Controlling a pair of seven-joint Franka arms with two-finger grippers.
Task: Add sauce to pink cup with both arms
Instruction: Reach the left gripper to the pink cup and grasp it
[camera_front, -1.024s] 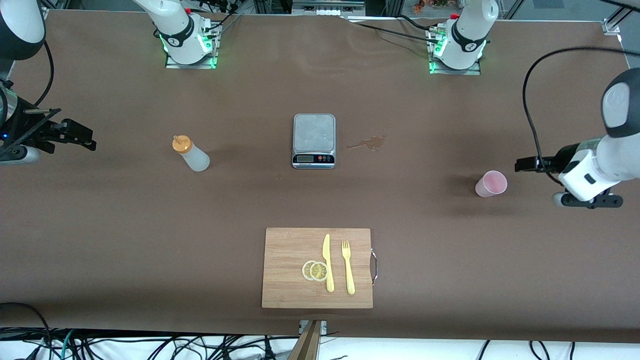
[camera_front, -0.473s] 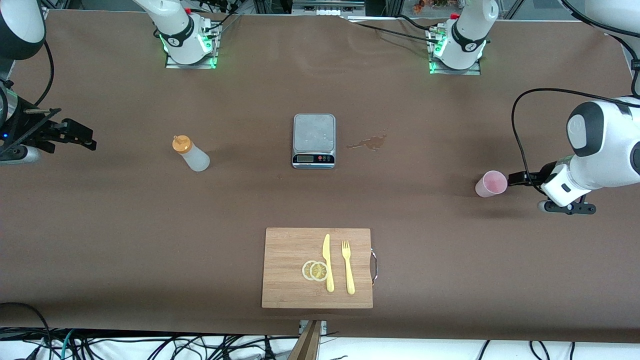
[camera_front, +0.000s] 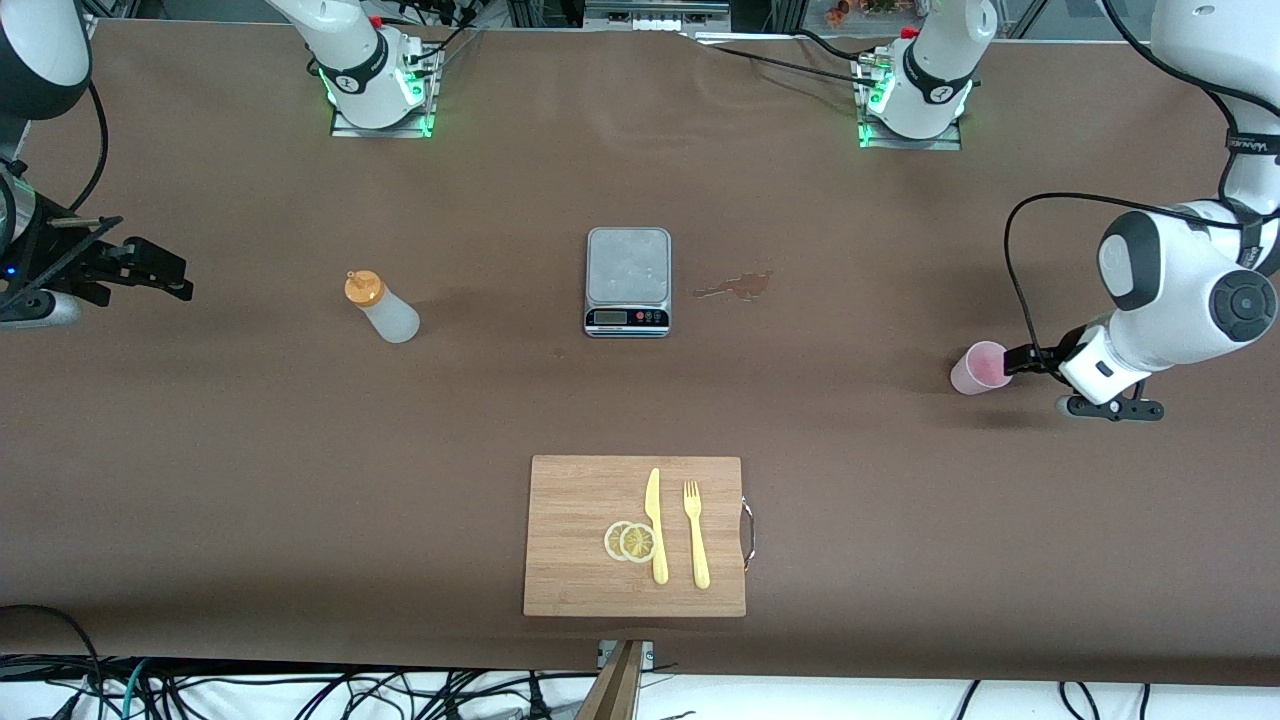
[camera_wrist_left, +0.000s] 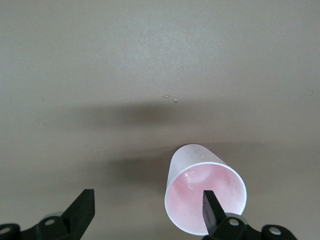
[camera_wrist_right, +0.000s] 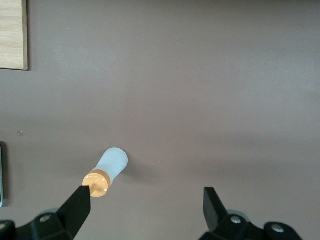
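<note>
Your left gripper (camera_wrist_left: 145, 215) sits just beside the upright pink cup (camera_front: 982, 366) at the left arm's end of the surface, jaws wide, holding nothing; its wrist view shows one finger (camera_wrist_left: 212, 212) over the rim. Your right gripper (camera_wrist_right: 145, 207) waits, jaws wide and empty, above the surface near the standing sauce (camera_front: 380, 306).

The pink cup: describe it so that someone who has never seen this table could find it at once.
Start at the scale in the middle of the brown table and go toward the left arm's end, slightly nearer the front camera. There the pink cup stands upright beside the open left gripper. It is the only pink, open-topped thing; the sauce is whitish with an orange cap.
</note>
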